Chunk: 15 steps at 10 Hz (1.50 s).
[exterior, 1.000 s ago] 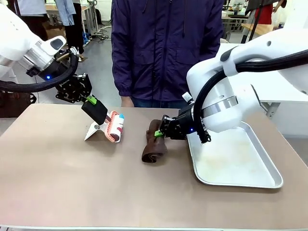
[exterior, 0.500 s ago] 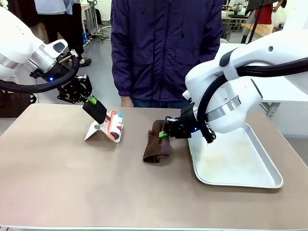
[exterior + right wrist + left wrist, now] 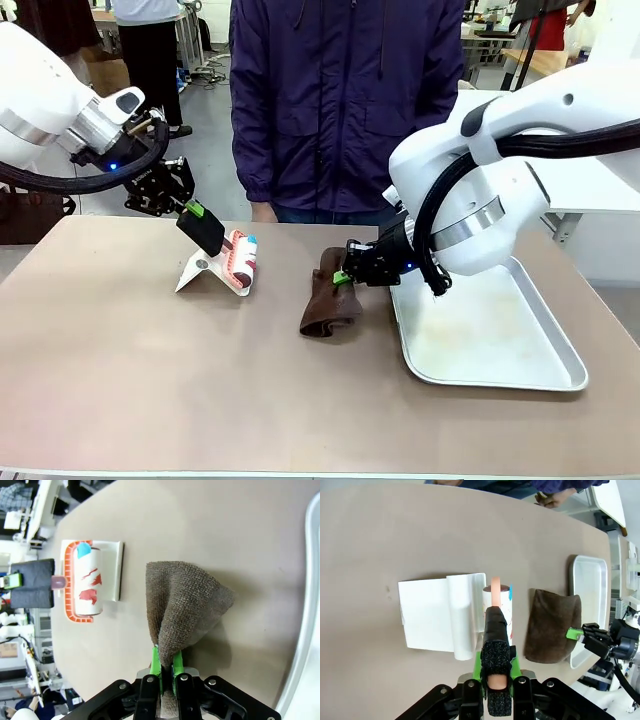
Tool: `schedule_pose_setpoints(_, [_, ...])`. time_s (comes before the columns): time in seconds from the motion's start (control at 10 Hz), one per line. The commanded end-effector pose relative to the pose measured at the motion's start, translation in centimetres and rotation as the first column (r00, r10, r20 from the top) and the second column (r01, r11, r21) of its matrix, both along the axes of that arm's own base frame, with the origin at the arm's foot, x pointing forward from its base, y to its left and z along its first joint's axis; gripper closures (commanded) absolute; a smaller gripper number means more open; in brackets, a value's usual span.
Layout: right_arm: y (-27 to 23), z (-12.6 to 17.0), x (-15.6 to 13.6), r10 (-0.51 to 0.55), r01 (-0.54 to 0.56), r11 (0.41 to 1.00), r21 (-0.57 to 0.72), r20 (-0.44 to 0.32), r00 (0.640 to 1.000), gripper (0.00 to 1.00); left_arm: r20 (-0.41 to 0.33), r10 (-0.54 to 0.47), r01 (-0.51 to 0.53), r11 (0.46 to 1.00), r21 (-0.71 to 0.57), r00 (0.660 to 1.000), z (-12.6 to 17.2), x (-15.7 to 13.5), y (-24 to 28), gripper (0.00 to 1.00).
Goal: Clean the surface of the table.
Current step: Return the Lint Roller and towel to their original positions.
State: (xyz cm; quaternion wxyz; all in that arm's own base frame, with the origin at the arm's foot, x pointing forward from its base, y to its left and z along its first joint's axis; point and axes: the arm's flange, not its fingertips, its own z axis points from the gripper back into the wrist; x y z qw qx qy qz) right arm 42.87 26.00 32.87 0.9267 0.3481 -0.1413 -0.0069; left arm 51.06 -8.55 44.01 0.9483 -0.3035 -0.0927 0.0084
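The taupe table (image 3: 150,390) carries a white stand (image 3: 193,273) with a lint roller (image 3: 241,262) resting on it. My left gripper (image 3: 203,230) is shut on the roller's pink handle; in the left wrist view the gripper (image 3: 496,630) points at the roller (image 3: 501,597) beside the stand (image 3: 435,615). A brown cloth (image 3: 330,305) lies bunched at mid-table, and my right gripper (image 3: 346,275) is shut on its right side. From the right wrist the green pads (image 3: 156,666) pinch the cloth (image 3: 185,605), which drapes down onto the table (image 3: 175,525).
A shallow silver tray (image 3: 490,335) lies at the right, just beside the cloth, its rim (image 3: 311,580) close to my right gripper. A person in a purple jacket (image 3: 340,100) stands at the far edge. The front left of the table is bare.
My right gripper has dragged the brown cloth slightly to the right, towards the tray. The left arm has shifted a little right, still holding the roller on its stand.
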Motion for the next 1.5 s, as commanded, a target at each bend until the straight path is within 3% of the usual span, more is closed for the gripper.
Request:
schedule_pose_setpoints(0.0, [-0.3, 0.8, 0.1, -0.009, 0.010, 1.000, 0.020, -0.024, 1.000, 0.90, 0.007, 0.022, -0.022, 1.000, -0.010, 1.000, -0.1, 0.3, -0.4, 0.78])
schedule_pose_setpoints(1.4, [-0.9, 1.0, -0.4, 0.029, -0.028, 1.000, 0.004, -0.031, 0.999, 0.90, -0.016, 0.044, -0.043, 0.999, 0.020, 0.999, -2.5, 1.6, -0.4, 0.78])
